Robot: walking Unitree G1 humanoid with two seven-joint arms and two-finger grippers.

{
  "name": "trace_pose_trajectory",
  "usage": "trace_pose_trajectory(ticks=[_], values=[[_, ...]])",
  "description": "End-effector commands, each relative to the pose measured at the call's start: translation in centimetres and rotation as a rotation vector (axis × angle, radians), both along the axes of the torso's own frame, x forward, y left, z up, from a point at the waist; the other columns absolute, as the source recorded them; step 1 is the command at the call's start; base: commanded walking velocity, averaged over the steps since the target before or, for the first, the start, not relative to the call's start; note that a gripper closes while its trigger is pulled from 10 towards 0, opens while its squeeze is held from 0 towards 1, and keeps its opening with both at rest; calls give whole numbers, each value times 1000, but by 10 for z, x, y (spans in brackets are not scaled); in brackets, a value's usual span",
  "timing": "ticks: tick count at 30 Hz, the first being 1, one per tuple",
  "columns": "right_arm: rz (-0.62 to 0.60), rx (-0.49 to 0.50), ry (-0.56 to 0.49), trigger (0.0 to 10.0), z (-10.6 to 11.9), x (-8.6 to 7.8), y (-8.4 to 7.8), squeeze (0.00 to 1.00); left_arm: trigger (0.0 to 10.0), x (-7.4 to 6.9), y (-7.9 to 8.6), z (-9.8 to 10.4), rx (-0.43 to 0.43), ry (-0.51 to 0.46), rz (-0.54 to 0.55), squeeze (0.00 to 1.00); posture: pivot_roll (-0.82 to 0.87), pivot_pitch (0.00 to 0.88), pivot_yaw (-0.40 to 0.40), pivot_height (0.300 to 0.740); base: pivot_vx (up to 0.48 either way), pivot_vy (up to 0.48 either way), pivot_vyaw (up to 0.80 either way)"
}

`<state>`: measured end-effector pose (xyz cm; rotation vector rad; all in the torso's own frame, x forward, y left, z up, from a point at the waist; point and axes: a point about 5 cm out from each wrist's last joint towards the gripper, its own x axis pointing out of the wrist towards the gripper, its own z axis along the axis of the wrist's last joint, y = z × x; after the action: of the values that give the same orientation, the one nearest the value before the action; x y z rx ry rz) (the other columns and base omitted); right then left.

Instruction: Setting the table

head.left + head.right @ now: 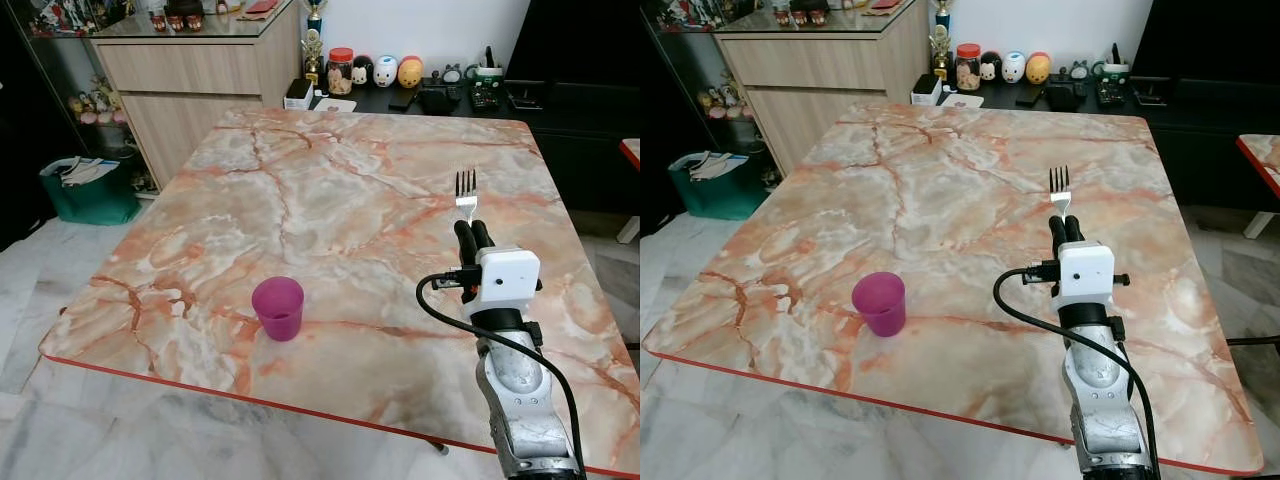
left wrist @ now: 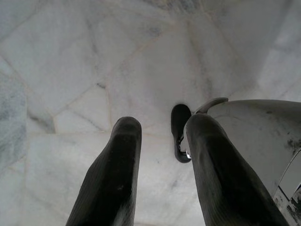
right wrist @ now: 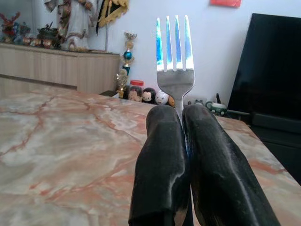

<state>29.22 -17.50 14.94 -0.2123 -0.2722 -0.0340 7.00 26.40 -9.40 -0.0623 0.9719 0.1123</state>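
One fork (image 1: 466, 190) is in hand: the right gripper (image 1: 474, 233) has its two black fingers (image 3: 162, 165) pressed together on the neck just below the tines, holding it out over the right half of the table (image 1: 330, 190), prongs pointing away from the robot. Judged from its look, the fork is polished metal, stiff, light and slick; a hold this close to the head leaves little margin against twisting. The handle is hidden behind the fingers.

Table top is smooth marble-patterned slab, cream with orange veining, thin red edge. It is likely hard, so metal set down fast would clatter or skid.

Purple cup (image 1: 278, 308) stands upright near the front edge, well apart from the fork; appears to be translucent plastic, tapered, light.

Left gripper (image 2: 162, 165) hangs over pale stone floor tiles, fingers apart, holding nothing.
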Motion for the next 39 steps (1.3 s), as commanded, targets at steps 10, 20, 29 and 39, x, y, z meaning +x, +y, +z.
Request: trace_pose_trajectory(ticks=[10, 20, 29, 39], values=[[0, 6, -5, 10000, 5, 3, 0, 0, 10000, -2, 0, 0, -10, 5, 14, 0, -84, 0, 33, 740, 0, 0, -769], [12, 9, -22, 10000, 8, 6, 2, 0, 10000, -1, 1, 0, 3, 5, -6, 0, -77, 0, 31, 740, 0, 0, -85], [17, 17, -44, 10000, 14, 12, 2, 0, 10000, -1, 1, 0, 4, 3, -11, 0, -74, 0, 29, 740, 0, -191, 0], [18, 18, -55, 10000, 16, 14, 1, 0, 10000, -1, 1, 0, 3, -1, -8, 0, -74, 0, 29, 740, 0, -306, -400]])
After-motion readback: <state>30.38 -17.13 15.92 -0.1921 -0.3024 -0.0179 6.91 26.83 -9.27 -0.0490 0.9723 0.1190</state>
